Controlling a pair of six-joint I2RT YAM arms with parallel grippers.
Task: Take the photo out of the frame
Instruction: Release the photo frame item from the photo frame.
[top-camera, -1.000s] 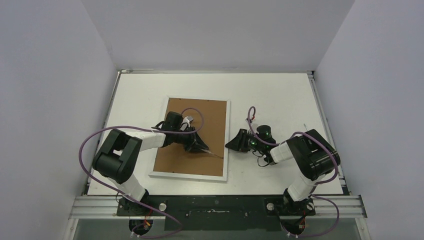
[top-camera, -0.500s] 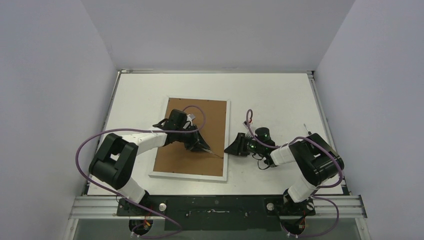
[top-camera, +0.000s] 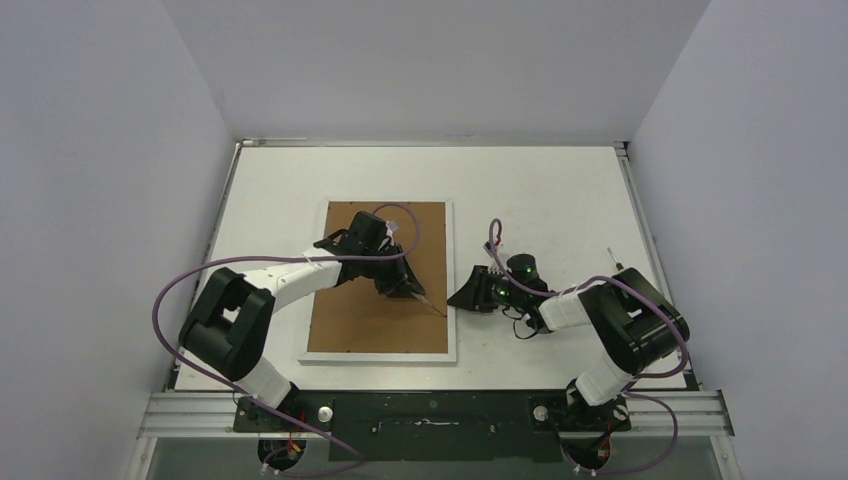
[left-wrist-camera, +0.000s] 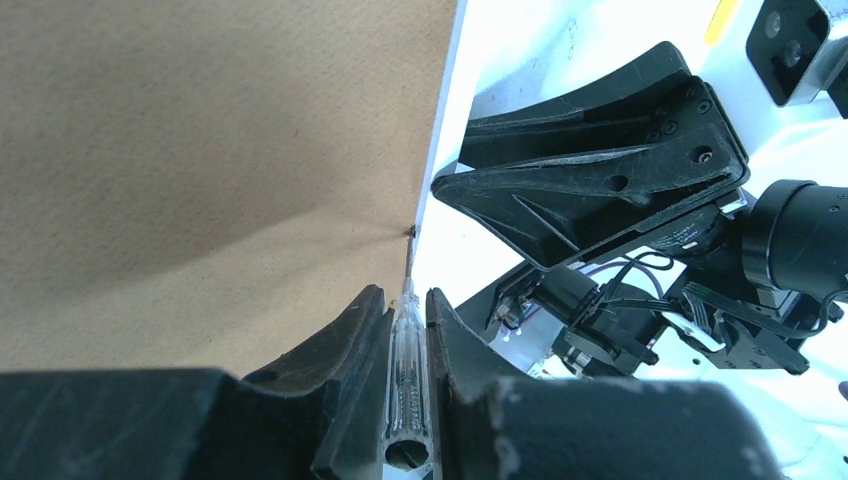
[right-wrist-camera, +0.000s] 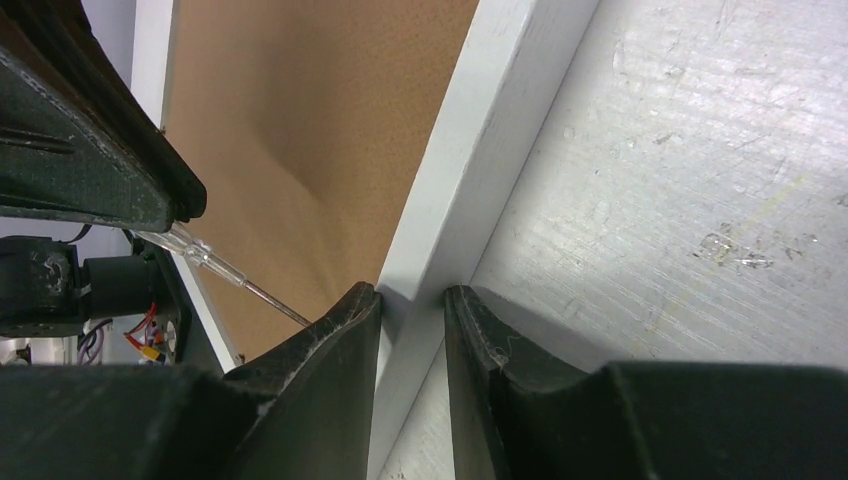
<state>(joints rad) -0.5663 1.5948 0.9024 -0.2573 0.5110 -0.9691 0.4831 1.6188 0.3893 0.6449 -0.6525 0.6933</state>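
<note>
Left gripper (left-wrist-camera: 405, 300), above the backing board (top-camera: 350, 320) of the frame (top-camera: 375, 356), clenched on a clear-handled pick (left-wrist-camera: 408, 385), tip at the board's right edge. Right gripper (right-wrist-camera: 412, 300) pinches the frame's right rail. Photo unseen, likely underneath; a slipping tip could gouge it.

Right gripper (right-wrist-camera: 412, 300) clamps the frame (right-wrist-camera: 520, 100) by its right white border; clear-handled pick (right-wrist-camera: 215, 262) angles across brown backing (right-wrist-camera: 320, 120), left

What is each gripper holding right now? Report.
Left gripper: closed on the screwdriver.
Right gripper: closed on the frame, at its white edge.
</note>
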